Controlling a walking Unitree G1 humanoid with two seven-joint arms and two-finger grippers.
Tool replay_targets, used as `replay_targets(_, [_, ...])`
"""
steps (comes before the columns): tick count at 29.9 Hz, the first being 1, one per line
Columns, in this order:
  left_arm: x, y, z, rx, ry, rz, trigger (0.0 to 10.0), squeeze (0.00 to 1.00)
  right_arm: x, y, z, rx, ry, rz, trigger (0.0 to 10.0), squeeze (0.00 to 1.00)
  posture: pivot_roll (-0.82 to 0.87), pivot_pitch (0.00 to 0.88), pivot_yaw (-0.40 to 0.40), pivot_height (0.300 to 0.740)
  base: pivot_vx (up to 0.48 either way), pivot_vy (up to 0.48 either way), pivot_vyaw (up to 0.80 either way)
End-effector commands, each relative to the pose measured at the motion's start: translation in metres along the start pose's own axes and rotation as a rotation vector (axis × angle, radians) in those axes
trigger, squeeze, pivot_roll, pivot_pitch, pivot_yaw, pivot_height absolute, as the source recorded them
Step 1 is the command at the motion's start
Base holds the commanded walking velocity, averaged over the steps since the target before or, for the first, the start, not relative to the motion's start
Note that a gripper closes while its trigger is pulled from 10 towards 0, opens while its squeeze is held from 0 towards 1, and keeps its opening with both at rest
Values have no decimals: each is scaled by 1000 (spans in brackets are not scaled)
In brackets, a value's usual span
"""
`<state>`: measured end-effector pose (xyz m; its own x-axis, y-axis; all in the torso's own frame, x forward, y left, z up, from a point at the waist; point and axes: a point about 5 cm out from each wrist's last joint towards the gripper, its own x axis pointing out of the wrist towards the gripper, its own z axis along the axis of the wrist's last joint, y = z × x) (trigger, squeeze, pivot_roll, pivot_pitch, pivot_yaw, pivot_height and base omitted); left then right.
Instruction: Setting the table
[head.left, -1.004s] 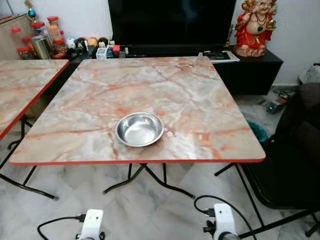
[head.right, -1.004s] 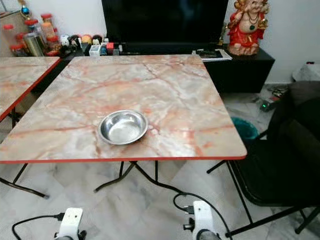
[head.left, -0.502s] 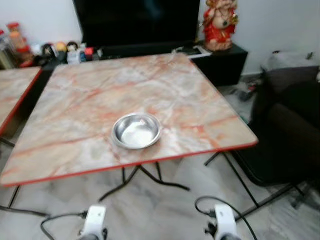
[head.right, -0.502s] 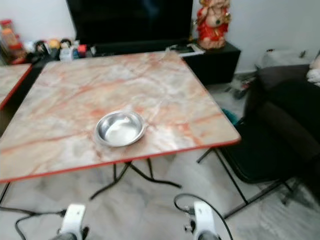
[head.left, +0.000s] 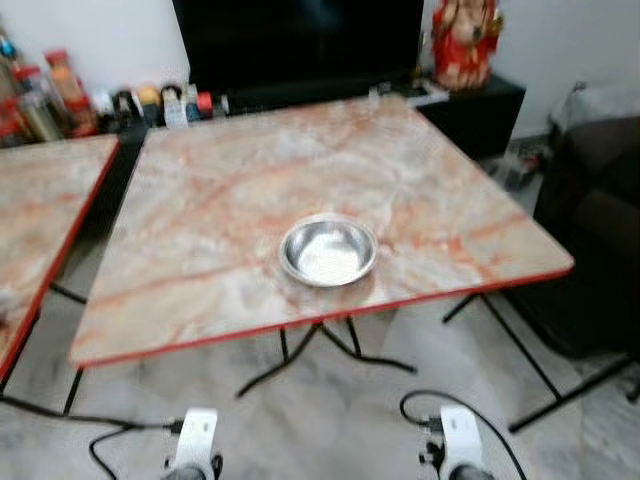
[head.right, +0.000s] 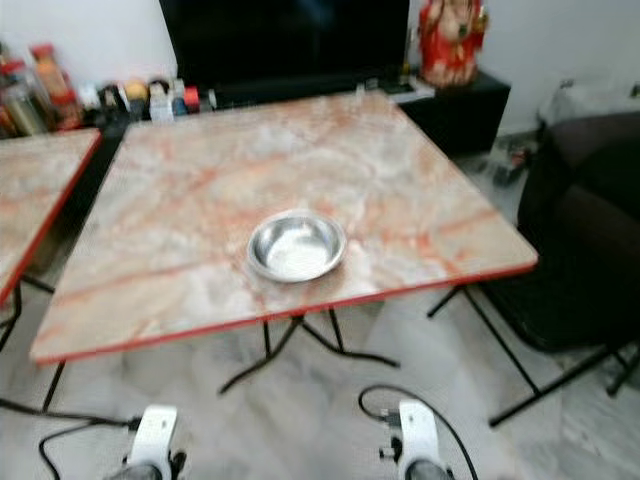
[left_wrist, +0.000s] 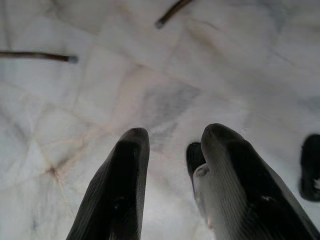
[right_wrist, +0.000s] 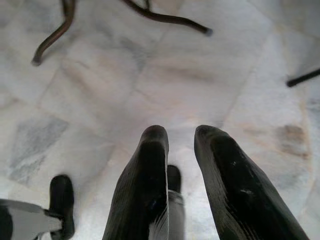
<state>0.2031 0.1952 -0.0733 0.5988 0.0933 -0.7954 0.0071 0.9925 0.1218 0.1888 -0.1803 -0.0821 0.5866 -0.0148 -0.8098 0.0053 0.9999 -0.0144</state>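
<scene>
A shiny steel bowl (head.left: 328, 250) sits empty on the marble-patterned table (head.left: 230, 190) with a red edge, close to its front edge. Both arms hang low in front of the table, their white wrists (head.left: 198, 440) (head.left: 460, 445) at the bottom of the eye views. In the left wrist view, my left gripper (left_wrist: 175, 131) points down at the tiled floor, open and holding nothing. My right gripper (right_wrist: 181, 130) also hangs over the floor, open and empty.
A second marble table (head.left: 40, 210) stands to the left. Behind are a black TV stand (head.left: 480, 110) with a TV, a red statue (head.left: 465, 40) and jars (head.left: 60, 85). A dark seat (head.left: 600, 220) stands at the right. Black folding legs (head.left: 330, 345) run under the table.
The whole picture has shifted as the camera moved, so the table and bowl now sit further right in view. The bowl keeps its place on the table; both arms still hang.
</scene>
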Motion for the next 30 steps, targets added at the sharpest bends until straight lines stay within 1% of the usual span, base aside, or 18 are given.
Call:
replay_targets(1, [-1, 9, -7, -6, 28, 25, 10000, 0, 1, 6, 4, 8, -14, 17, 10000, 0, -17, 0, 44, 740, 0, 390, 0])
replay_targets(8, [-1, 11, -6, -17, 26, 35, 10000, 0, 1, 7, 5, 15, -23, 13, 10000, 0, -12, 0, 43, 740, 0, 388, 410])
replay_targets(11, [-1, 12, -7, -20, 27, 36, 10000, 0, 1, 7, 5, 29, -22, 12, 10000, 0, -9, 0, 42, 740, 0, 387, 0])
replay_targets(18, [-1, 12, -8, -27, 30, 39, 10000, 0, 2, 9, 7, 13, -31, 20, 10000, 0, -8, 0, 40, 740, 0, 390, 0])
replay_targets(25, [-2, 11, -8, -30, 31, 39, 10000, 0, 2, 8, 8, 16, -33, 22, 10000, 0, -9, 0, 38, 740, 0, 389, 471])
replay_targets(30, [-1, 11, -7, -34, 28, 39, 10000, 0, 2, 8, 9, 18, -33, 24, 10000, 0, -7, 0, 36, 740, 0, 391, 0])
